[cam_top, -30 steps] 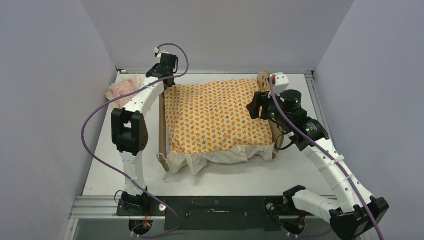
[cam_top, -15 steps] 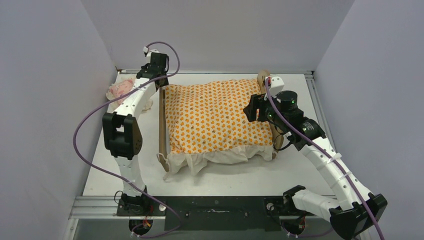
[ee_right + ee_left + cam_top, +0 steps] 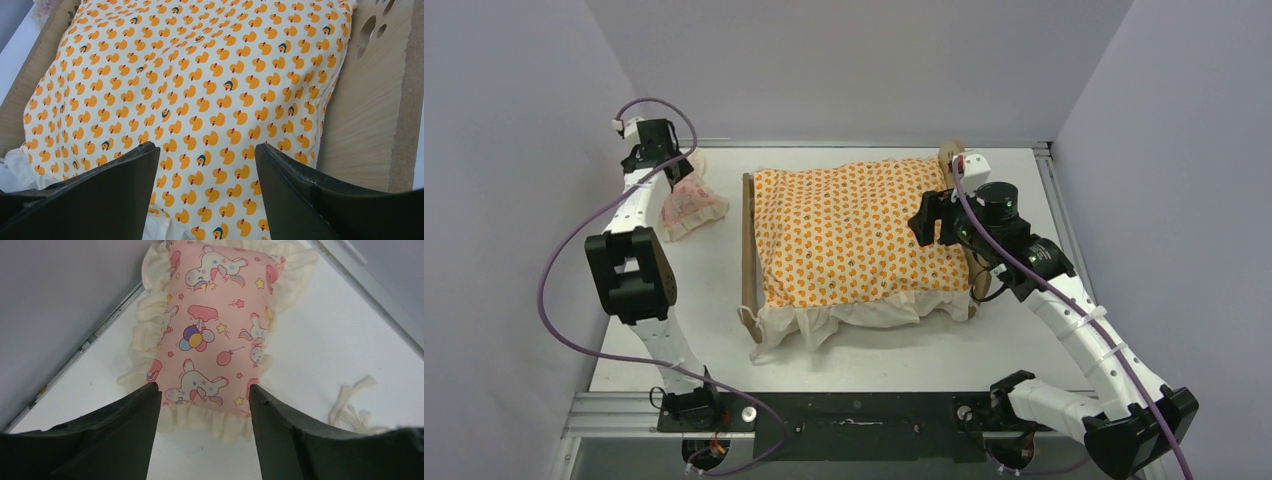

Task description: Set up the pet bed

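Both wide, empty: left claw (image 3: pixel 202 390) straddles pillow's (image 3: pixel 215 330) short width, table's (image 3: pixel 854 355) far-left corner; right claw (image 3: pixel 207 147) over the bed (image 3: pixel 747 240).

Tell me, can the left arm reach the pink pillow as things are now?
Probably yes. The left gripper hangs open just above the pink pillow, which lies on the table with nothing between them.
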Tool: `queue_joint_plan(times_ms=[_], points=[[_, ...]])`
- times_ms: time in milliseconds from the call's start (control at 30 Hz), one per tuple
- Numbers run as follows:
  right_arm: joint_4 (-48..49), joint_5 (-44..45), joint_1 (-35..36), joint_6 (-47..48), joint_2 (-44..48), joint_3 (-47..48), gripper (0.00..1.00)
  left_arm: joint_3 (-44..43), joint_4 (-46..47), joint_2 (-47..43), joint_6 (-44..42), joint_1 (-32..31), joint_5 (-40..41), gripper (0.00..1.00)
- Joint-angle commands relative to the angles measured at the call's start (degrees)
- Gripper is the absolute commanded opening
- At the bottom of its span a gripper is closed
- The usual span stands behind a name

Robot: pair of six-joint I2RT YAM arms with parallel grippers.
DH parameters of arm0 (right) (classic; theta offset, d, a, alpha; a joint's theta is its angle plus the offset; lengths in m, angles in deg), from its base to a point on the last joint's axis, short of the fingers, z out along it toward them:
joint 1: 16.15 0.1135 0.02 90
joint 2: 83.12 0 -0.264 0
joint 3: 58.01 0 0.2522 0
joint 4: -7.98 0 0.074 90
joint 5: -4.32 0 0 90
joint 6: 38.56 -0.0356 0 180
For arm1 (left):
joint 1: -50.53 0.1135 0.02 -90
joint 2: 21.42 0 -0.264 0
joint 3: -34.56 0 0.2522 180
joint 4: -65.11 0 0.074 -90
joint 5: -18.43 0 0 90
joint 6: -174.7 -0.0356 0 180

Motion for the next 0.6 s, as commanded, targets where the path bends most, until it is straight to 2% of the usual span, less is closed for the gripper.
queue_joint_plan(times_ms=[0, 200, 267, 367, 433, 467, 567], points=[[0.47, 0.2, 0.65, 0.6, 0.85, 0.1, 0.72, -3.13, 4.32, 8.69, 1.06, 1.55, -4.71, 0.63], [0.48, 0.31, 0.83, -0.39, 0.76, -0.13, 0.74, -6.26, 3.01, 16.7, 1.52, 2.84, -7.63, 0.59], [0.65, 0.11, 0.85, -0.7, 0.4, -0.06, 0.74, -5.21, 3.06, 17.4, 1.9, 3.17, -9.46, 0.45], [1.44, -0.65, 0.94, -1.1, -0.18, 0.22, 0.74, -2.89, 4.04, 16.38, 1.65, 3.83, -13.22, 0.16], [2.26, -1.31, 1.07, -1.38, -0.43, 0.47, 0.74, -1.57, 4.22, 14.23, 1.46, 3.98, -14.73, 0.04], [2.66, -1.62, 1.11, -1.54, -0.58, 0.55, 0.74, -0.86, 4.29, 12.57, 1.32, 3.96, -15.39, 0.0], [4.27, -2.86, 1.29, -2.11, -1.19, 0.73, 0.74, 1.58, 4.6, 5.7, 1.49, 3.94, -17.62, 0.0]])
